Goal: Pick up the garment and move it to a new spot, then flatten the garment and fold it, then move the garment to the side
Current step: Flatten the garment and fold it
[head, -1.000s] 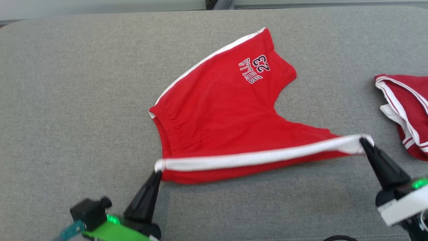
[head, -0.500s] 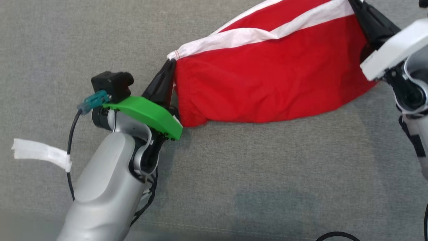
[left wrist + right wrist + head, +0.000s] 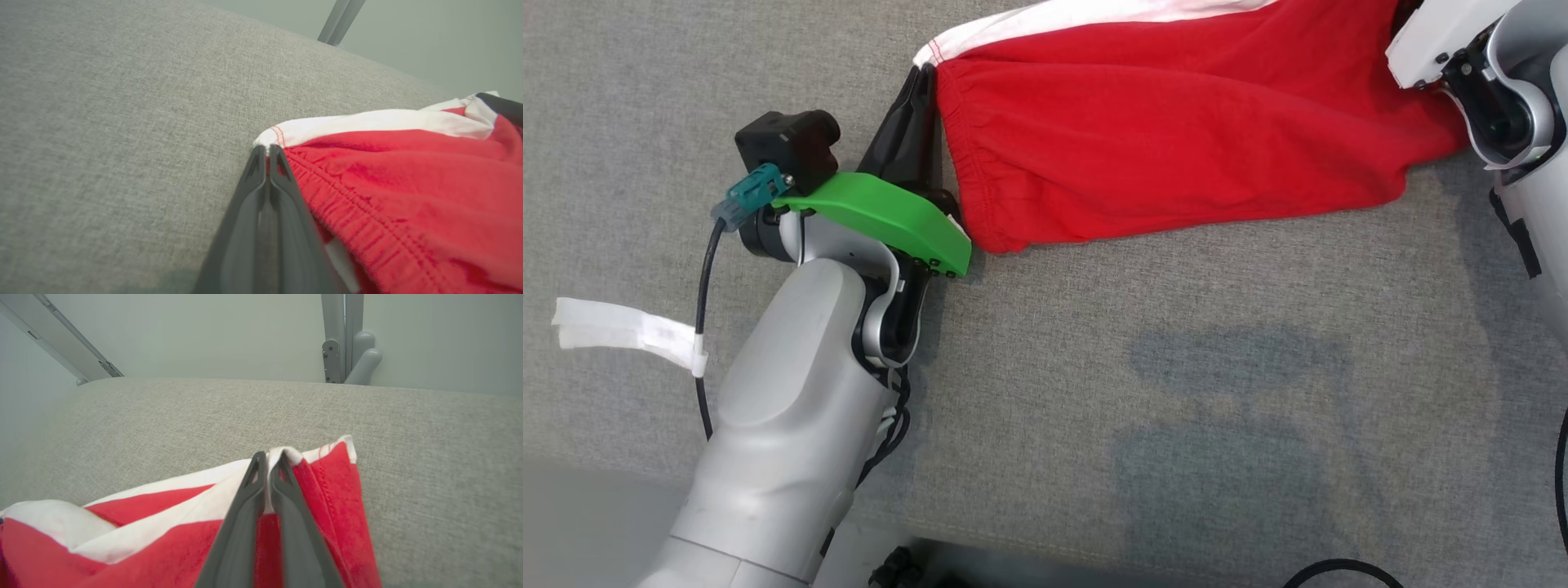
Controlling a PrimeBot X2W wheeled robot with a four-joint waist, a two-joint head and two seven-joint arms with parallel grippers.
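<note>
The garment is a pair of red shorts with a white side stripe, lying between both grippers on the grey cloth table. My left gripper is shut on the waistband corner; the left wrist view shows its fingers pinched on the white stripe end of the garment. In the head view my right wrist sits at the top right. In the right wrist view my right gripper is shut on the white-trimmed hem corner of the garment.
The grey fabric table spreads below the shorts. A white tape tag hangs on the left arm's cable. A black cable lies at the bottom right. Grey frame posts stand behind the table's far edge.
The head camera has tilted down. Both grippers have lowered the stripe edge to the table and carried it away from me, so the shorts now lie folded between them.
</note>
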